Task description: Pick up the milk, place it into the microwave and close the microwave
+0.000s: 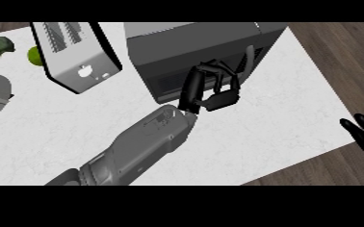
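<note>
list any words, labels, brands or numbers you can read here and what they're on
No readable text anywhere in the head view.
Toaster: only a small white mark on its front, a shape rather than letters.
Microwave: no label or digits show; the left hand covers part of its front.

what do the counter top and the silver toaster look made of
White counter top: looks like marble or similar stone, going by faint grey veining. Silver slotted toaster: seemingly brushed metal, with a smooth grey sheen and black edging.
</note>
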{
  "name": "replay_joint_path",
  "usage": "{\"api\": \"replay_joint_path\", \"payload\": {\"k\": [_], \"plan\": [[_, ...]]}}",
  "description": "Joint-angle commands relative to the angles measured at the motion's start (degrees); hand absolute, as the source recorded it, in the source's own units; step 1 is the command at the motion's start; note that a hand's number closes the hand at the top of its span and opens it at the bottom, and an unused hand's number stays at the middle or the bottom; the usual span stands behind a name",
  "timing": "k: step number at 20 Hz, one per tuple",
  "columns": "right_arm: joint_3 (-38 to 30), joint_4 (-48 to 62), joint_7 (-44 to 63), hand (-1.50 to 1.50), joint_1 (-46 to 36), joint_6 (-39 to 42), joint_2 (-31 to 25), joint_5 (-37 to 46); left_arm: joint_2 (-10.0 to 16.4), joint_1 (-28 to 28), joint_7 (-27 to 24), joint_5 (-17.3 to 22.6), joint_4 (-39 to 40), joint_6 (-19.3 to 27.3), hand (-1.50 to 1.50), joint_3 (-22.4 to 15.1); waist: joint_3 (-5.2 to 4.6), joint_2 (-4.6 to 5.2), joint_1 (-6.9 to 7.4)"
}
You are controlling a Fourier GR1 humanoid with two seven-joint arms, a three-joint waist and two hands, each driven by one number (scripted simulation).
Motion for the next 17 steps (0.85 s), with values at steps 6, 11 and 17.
{"api": "replay_joint_path", "payload": {"k": [6, 11, 17], "plan": [[0.5, -1.5, 1.1, -1.50, -0.2, 1.2, -1.5, -2.0, 0.0, -3.8, -1.8, 2.9, 6.4, 0.9, 1.50, 3.6, -0.06, 0.99, -0.63], [0.3, -2.6, 1.4, -1.50, -0.3, 1.2, -2.0, -2.7, 0.0, -3.5, -3.2, 4.1, 6.7, 1.4, 1.50, 3.1, -0.05, 1.19, -1.26], [0.6, -3.3, 2.2, -1.50, -0.3, 0.9, -2.5, -3.5, 0.0, -3.4, -4.6, 5.4, 7.1, 1.3, 1.50, 2.5, -0.08, 1.27, -1.06]]}}
